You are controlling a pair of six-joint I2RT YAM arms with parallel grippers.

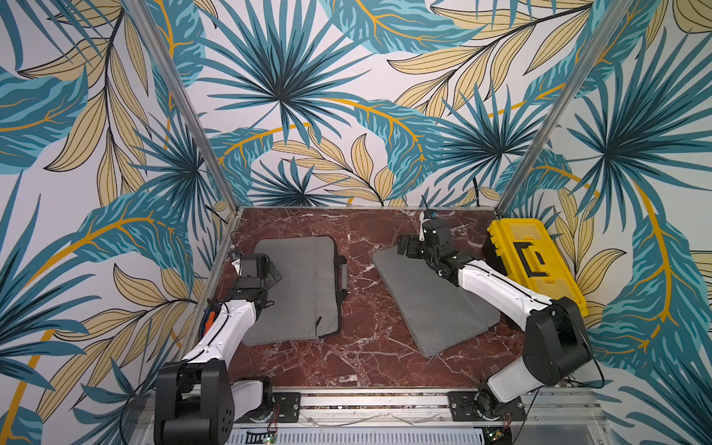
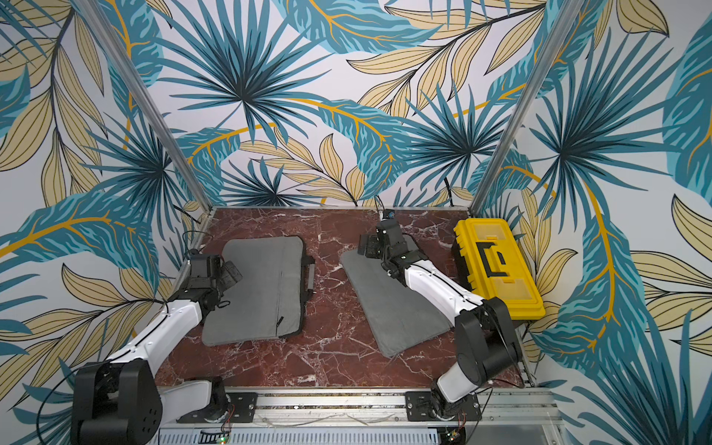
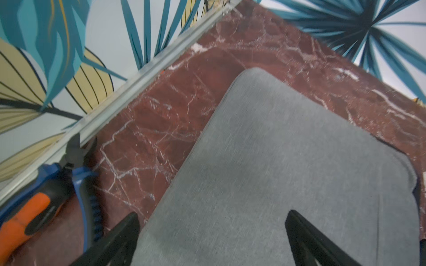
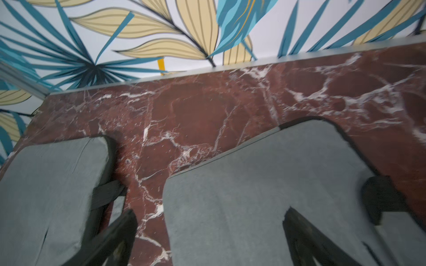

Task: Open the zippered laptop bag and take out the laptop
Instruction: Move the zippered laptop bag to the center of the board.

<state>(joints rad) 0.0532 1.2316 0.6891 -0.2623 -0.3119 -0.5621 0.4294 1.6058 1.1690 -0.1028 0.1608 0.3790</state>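
On a red marble-patterned tabletop walled in by palm-leaf wallpaper, both top views show a grey fabric laptop bag with a black carry handle lying flat on the left half, handle towards the middle. A second grey fabric bag lies flat and askew on the right half, well apart from the first. The left gripper hangs over the laptop bag's outer edge and the right gripper over the second bag's far end. A yellow plastic toolbox with a black handle stands at the table's right edge. From the left wrist camera, the left gripper has its jaws spread wide above the grey laptop bag, pinching nothing; pliers with blue, black and orange handles lie against the table's side rail. From the right wrist camera, the right gripper is likewise spread wide and empty, one finger over the second bag and the other over bare marble; the laptop bag lies beyond the gap, its black handle facing the second bag.
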